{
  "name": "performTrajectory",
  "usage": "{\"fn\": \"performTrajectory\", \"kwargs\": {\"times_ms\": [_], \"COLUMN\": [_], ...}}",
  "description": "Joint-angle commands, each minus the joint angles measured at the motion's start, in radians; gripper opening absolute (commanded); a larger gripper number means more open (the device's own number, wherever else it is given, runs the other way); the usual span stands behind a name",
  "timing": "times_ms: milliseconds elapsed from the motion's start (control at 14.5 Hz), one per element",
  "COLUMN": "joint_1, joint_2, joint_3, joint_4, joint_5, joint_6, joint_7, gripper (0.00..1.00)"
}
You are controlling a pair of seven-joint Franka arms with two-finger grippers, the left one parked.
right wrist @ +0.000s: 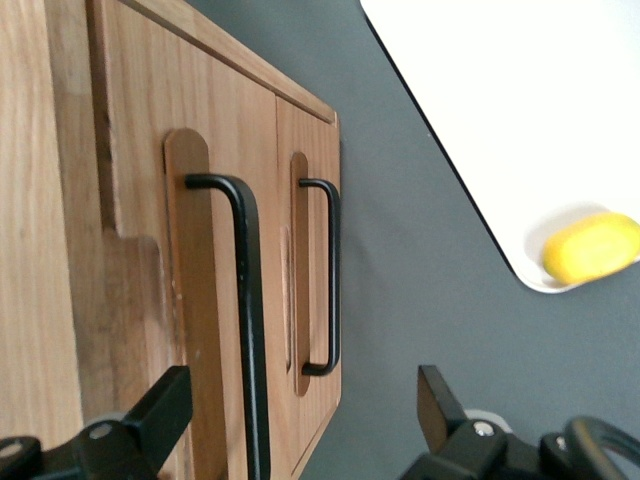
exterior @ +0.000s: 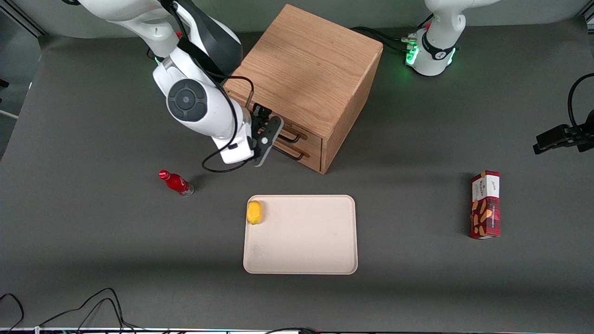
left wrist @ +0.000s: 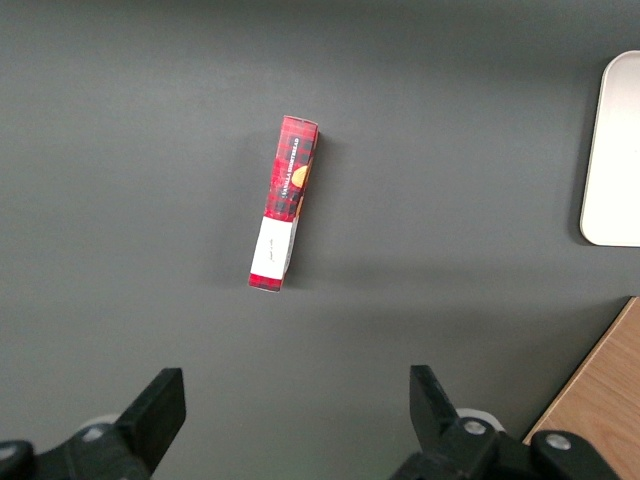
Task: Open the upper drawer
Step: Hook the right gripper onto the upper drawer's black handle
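Worktop [exterior: 93, 255]: dark grey matte surface carrying everything in the scene; black cables trail along its edge nearest the front camera.
End effector [exterior: 265, 139]: at the front of the cabinet, level with the drawer handles; in the right wrist view its two black fingers [right wrist: 150, 420] stand spread wide, one on each side of the nearer black bar, pinching nothing.
Upper drawer [right wrist: 140, 200]: topmost drawer of the cabinet, its front flush with the cabinet face, so it sits closed; its long thin black bar handle [right wrist: 245, 300] runs between the spread fingers.
Lower drawer [right wrist: 312, 200]: directly below the upper one, with a matching black handle [right wrist: 333, 280], also closed.
Cabinet [exterior: 306, 69]: light oak box, set at an angle on the worktop, drawer fronts turned toward the working arm's end of the table.
Tray [exterior: 301, 250]: cream rectangular tray with rounded corners, nearer to the front camera than the cabinet.
Yellow object [exterior: 254, 212]: small rounded piece lying in the tray's corner closest to the end effector.
Red bottle [exterior: 176, 183]: small, standing upright on the worktop toward the working arm's end, apart from the tray.
Carton [exterior: 485, 204]: red tartan-patterned box with a white panel, toward the parked arm's end; its printing is too small to read.
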State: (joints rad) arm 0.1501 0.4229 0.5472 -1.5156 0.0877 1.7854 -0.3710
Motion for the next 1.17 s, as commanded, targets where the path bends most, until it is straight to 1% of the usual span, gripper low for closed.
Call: {"fn": "performTrajectory", "kwargs": {"times_ms": [0, 276, 1103], "joint_1": [0.015, 0.017, 0.006], "joint_2": [0.028, 0.030, 0.008], "joint_3": [0.004, 0.004, 0.005], "joint_4": [0.043, 0.034, -0.071], "joint_5": [-0.019, -0.034, -0.036], "joint_6": [-0.001, 0.022, 0.092], "joint_7": [-0.028, -0.066, -0.106], "gripper": [1.00, 1.00, 1.00]}}
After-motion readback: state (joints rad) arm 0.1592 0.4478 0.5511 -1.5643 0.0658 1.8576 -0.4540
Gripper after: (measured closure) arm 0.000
